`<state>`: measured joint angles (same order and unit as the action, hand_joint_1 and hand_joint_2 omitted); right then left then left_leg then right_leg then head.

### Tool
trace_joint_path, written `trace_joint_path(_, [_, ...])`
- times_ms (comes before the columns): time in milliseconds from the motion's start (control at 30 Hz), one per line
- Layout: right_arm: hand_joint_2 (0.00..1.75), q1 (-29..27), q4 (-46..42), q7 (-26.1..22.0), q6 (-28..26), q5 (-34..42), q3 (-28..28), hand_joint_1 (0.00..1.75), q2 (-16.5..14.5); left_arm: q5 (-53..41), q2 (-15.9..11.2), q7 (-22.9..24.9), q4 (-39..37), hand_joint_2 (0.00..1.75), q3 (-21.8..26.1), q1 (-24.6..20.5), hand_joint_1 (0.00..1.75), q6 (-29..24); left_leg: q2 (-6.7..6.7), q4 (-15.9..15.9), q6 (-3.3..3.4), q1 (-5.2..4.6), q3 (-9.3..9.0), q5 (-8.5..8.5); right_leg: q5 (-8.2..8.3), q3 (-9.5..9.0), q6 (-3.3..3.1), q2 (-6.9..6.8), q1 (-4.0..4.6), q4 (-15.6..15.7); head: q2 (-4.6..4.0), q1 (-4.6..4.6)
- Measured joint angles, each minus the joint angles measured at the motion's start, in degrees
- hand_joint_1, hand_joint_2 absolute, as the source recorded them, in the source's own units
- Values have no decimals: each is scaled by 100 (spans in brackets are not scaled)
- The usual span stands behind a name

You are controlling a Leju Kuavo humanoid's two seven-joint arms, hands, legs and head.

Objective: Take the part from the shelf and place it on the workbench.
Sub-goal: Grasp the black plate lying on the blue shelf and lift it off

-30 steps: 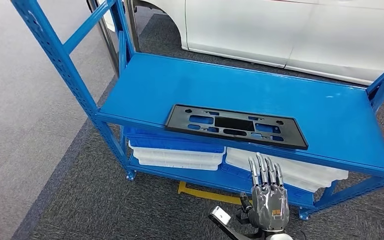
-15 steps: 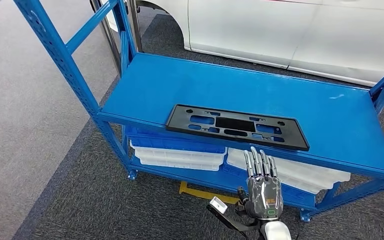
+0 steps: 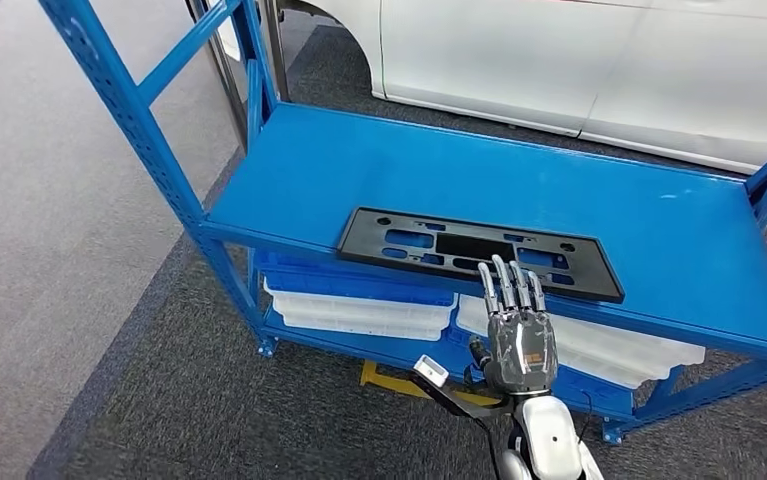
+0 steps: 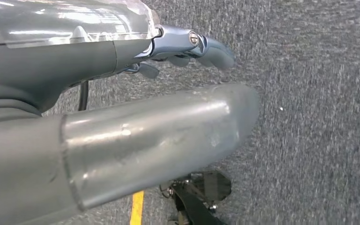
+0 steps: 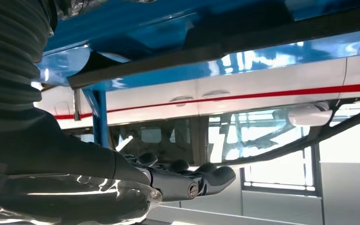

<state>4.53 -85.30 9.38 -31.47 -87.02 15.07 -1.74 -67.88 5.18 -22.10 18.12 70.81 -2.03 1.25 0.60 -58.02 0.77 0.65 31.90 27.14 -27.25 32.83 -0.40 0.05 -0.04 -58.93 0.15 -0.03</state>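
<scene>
A long black plastic part [image 3: 584, 275] with several cut-outs lies flat near the front edge of the blue shelf [image 3: 359, 160]. My right hand [image 3: 519, 335] is raised in front of the shelf, fingers straight and apart, holding nothing. In the head view its fingertips [image 3: 504, 272] overlap the part's front edge; whether they touch it cannot be told. The right wrist view has that hand [image 5: 178, 180] above the shelf board [image 5: 262, 58]. My left hand [image 4: 159, 136] hangs over grey carpet with nothing in it.
White and blue trays [image 3: 359, 312] are stacked on the lower shelf. A white car [image 3: 599, 60] stands behind the rack. Blue uprights [image 3: 129, 110] frame the left end. A yellow bar [image 3: 389, 380] lies on the carpet under the rack.
My right hand has moved forward to the part's front edge. The part has not moved.
</scene>
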Motion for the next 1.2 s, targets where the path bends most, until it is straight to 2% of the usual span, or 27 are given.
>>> trace_joint_path(67, [175, 39, 4, 1, 22, 19, 33, 0, 0, -10, -27, -20, -18, 0, 4, -8, 0, -1, -5, 0, -65, -2, -5, 24, 26, -18, -47, -1, -26, 57, 0, 0])
trace_joint_path(100, [175, 59, 4, 3, 35, 25, 53, 0, 0, -17, -39, -33, -27, 0, 5, -14, 0, -2, -11, -90, -90, -2, 26, 98, 44, -37, -79, -8, -45, 96, 0, -1])
trace_joint_path(133, [175, 81, 5, 5, 50, 29, 78, 0, -1, -24, -52, -45, -36, 0, 5, -22, 0, -3, -17, -302, -111, -3, 115, 234, 61, -56, -108, -17, -63, 131, 0, -1])
trace_joint_path(200, [175, 107, 15, 9, 82, 33, 126, 0, -1, -37, -72, -65, -48, 0, 7, -34, 0, -5, -24, -1027, -138, 6, 453, 596, 64, -64, -140, -36, -58, 141, 0, -2])
trace_joint_path(233, [175, 111, 24, 13, 97, 34, 147, 0, -1, -41, -83, -68, -54, 0, 8, -35, 0, -7, -24, -1380, -151, 7, 626, 721, 61, -64, -144, -42, -52, 137, 0, -2])
trace_joint_path(267, [175, 111, 33, 16, 110, 34, 167, 0, -1, -45, -92, -70, -60, 0, 8, -33, 0, -7, -25, -1577, -160, 8, 729, 747, 55, -64, -147, -46, -48, 131, 0, -2])
trace_joint_path(300, [175, 111, 42, 20, 126, 34, 186, 0, -1, -50, -99, -72, -66, 0, 9, -32, 0, -7, -26, -1565, -164, 10, 735, 665, 49, -67, -146, -47, -47, 122, 0, -2])
trace_joint_path(333, [175, 112, 46, 22, 141, 34, 204, 0, -1, -54, -107, -74, -70, 0, 9, -33, 0, -7, -27, -1328, -162, 12, 632, 485, 37, -71, -140, -45, -49, 106, 0, -2])
trace_joint_path(367, [175, 116, 49, 24, 156, 34, 223, 0, -1, -60, -113, -78, -72, 0, 9, -36, 0, -7, -32, -928, -154, 15, 451, 267, 19, -73, -126, -43, -50, 82, 0, -2])
trace_joint_path(433, [175, 132, 50, 27, 190, 31, 251, 0, -1, -69, -125, -89, -78, 0, 9, -51, 0, -7, -34, -253, -121, 6, 140, 16, -22, -52, -75, -36, -27, 13, 0, -2])
trace_joint_path(467, [175, 141, 50, 29, 203, 28, 261, 0, -1, -73, -128, -96, -80, 0, 10, -56, 0, -7, -32, -94, -96, 0, 71, -15, -32, -38, -47, -32, -16, -11, 0, -1])
trace_joint_path(567, [175, 154, 50, 33, 232, 23, 284, 0, -1, -73, -134, -104, -87, 0, 11, -56, 0, -7, -21, -50, -1, -6, 69, -27, -39, -23, 30, -24, -19, -26, 0, 0])
trace_joint_path(600, [175, 158, 50, 33, 238, 23, 290, 0, -1, -73, -135, -105, -90, 0, 11, -58, 0, -7, -23, -32, 39, -1, 65, -42, -98, 2, 60, -21, -26, -91, 0, 0])
trace_joint_path(667, [175, 169, 51, 37, 247, 22, 294, 0, 0, -74, -135, -107, -94, 0, 11, -67, 0, -7, -28, -4, 100, 13, 64, -65, -384, 204, 114, -16, -41, -540, 0, 1])
trace_joint_path(733, [175, 175, 63, 48, 277, 12, 299, 0, 2, -83, -136, -114, -97, 0, 12, -69, 0, -7, -31, -5, 120, 4, 78, -67, -730, 567, 146, -16, -51, -1288, 0, 1])
trace_joint_path(767, [175, 174, 77, 60, 310, -4, 309, 0, 3, -91, -137, -120, -98, 0, 13, -68, 0, -7, -31, -6, 121, -2, 81, -67, -798, 703, 151, -16, -54, -1558, 0, 1])
trace_joint_path(800, [175, 175, 96, 73, 347, -27, 322, 0, 4, -99, -137, -128, -100, 0, 14, -68, 0, -7, -29, -7, 123, -6, 79, -65, -753, 746, 145, -16, -55, -1627, 0, 1])
trace_joint_path(833, [175, 178, 114, 87, 382, -54, 335, 0, 5, -105, -138, -134, -102, 0, 15, -68, 0, -7, -23, -8, 122, -11, 71, -63, -602, 677, 128, -15, -54, -1473, 0, 1])
trace_joint_path(900, [175, 206, 149, 113, 433, -103, 363, 0, 8, -115, -135, -150, -106, 0, 16, -73, 0, -7, -12, -5, 117, -18, 45, -53, -187, 297, 51, -12, -30, -684, 0, 1])
trace_joint_path(933, [175, 231, 164, 126, 450, -119, 375, 0, 8, -119, -133, -156, -112, 0, 16, -79, 0, -7, -8, -7, 103, -27, 42, -47, -57, 125, 9, -12, -11, -318, 0, 1])
trace_joint_path(967, [175, 257, 182, 136, 463, -129, 389, 0, 8, -122, -131, -162, -117, 0, 17, -83, 0, -8, -9, -7, 82, -28, 44, -43, 3, 18, -25, -12, 12, -79, 0, 0])
trace_joint_path(1033, [175, 289, 215, 150, 474, -137, 406, 0, 9, -125, -130, -164, -126, 0, 22, -92, 0, -8, -15, 7, 21, -22, 54, -42, -5, -14, -58, -9, 41, 35, 0, 1])
trace_joint_path(1100, [175, 308, 245, 157, 475, -139, 420, 0, 8, -129, -140, -165, -128, 0, 28, -97, 0, -10, -23, -15, -42, -22, 54, -2, 24, -64, -102, -9, 3, 123, 0, 0])
trace_joint_path(1133, [175, 324, 260, 159, 475, -140, 431, 0, 5, -134, -144, -165, -131, 0, 31, -102, 0, -10, -25, -132, -67, -22, 96, 77, 40, -104, -130, -15, -18, 178, 0, -1])
trace_joint_path(1200, [175, 351, 294, 159, 479, -141, 464, 0, 1, -142, -149, -163, -135, 0, 38, -107, 0, -12, -27, -732, -111, -7, 374, 379, 43, -166, -175, -32, -32, 231, 0, -1])
